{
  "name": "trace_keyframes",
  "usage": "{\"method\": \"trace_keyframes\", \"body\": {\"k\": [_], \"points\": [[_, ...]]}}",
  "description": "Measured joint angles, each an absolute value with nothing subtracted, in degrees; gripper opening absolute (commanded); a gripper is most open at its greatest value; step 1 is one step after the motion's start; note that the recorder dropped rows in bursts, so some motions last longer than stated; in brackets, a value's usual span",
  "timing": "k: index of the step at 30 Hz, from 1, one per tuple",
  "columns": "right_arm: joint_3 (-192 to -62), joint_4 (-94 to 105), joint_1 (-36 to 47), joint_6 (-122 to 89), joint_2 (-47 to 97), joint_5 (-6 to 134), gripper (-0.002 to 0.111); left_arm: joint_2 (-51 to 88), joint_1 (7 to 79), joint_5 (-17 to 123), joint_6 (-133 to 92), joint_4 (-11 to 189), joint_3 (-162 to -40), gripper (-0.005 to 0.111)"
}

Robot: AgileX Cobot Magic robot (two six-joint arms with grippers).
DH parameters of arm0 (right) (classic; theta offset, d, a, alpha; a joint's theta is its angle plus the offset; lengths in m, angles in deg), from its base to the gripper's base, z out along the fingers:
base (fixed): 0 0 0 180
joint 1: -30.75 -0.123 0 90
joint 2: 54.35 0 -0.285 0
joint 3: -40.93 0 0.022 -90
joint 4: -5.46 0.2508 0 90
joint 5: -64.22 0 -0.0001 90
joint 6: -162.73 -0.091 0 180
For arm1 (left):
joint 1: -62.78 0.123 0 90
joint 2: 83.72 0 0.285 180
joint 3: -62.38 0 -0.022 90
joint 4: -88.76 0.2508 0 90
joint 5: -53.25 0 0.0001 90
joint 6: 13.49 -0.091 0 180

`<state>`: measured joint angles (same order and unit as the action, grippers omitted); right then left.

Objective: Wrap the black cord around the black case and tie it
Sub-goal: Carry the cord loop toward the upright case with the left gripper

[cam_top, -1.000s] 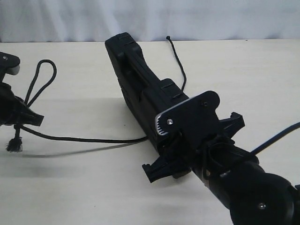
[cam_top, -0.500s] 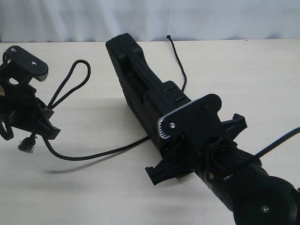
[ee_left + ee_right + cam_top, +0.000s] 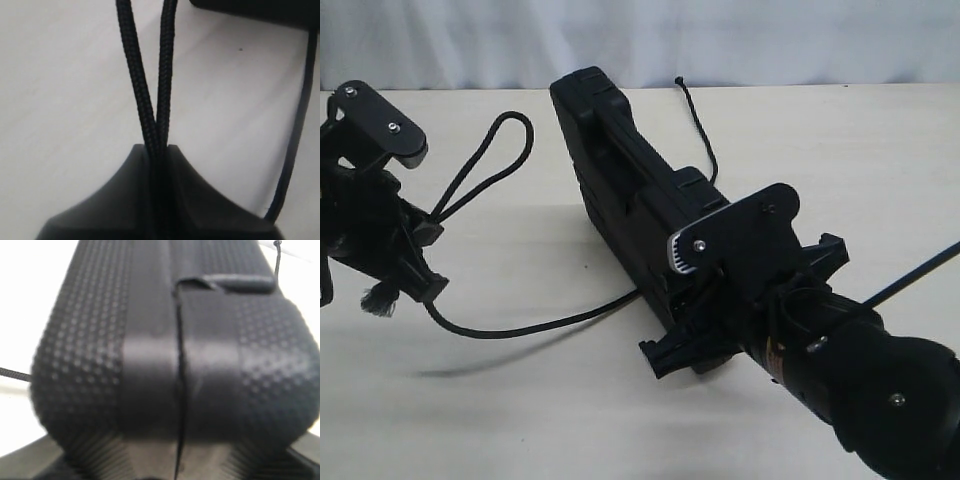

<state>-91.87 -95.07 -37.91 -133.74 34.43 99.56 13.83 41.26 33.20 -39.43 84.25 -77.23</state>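
**Desk:** What is sitting where?

**Photographer:** The black case (image 3: 610, 180) is standing on a long edge on the pale tabletop (image 3: 850, 150), showing a pebbled shell and smooth bands, with the handle slot at its far end. The right gripper (image 3: 725, 300) is taking the case's near end, its jaws grasping it across the thickness. The black cord (image 3: 520, 328) is running from the foot of the case out to the left gripper (image 3: 425, 258). That gripper's jaws are clenching the doubled strands just below the open loop (image 3: 505, 150), and the frayed tuft (image 3: 378, 298) is hanging beside it. The knobbed tip (image 3: 679, 80) is lying on the far side of the case.

**Desk:** How is it going to handle?

**Photographer:** The case is looking rigid and fairly light, though its smooth bands may be slippery, so the end grip is suiting it. The cord is looking limp and braided, and is probably going to sag wherever tension drops. Gripping near the loop, as here, is likely giving the most control. In the right wrist view, one strand is crossing the case's edge.
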Motion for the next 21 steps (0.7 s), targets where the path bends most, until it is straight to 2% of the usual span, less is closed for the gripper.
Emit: {"method": "trace_keyframes", "body": {"k": [9,21], "points": [[-91.87,-95.3,-37.91,-133.34,34.43,99.57,0.004,13.97,41.26,27.41,-63.18,64.45,-77.23,0.0],[-91.87,-95.3,-37.91,-133.34,34.43,99.55,0.004,13.97,41.26,20.9,-80.08,51.3,-77.23,0.0]]}}
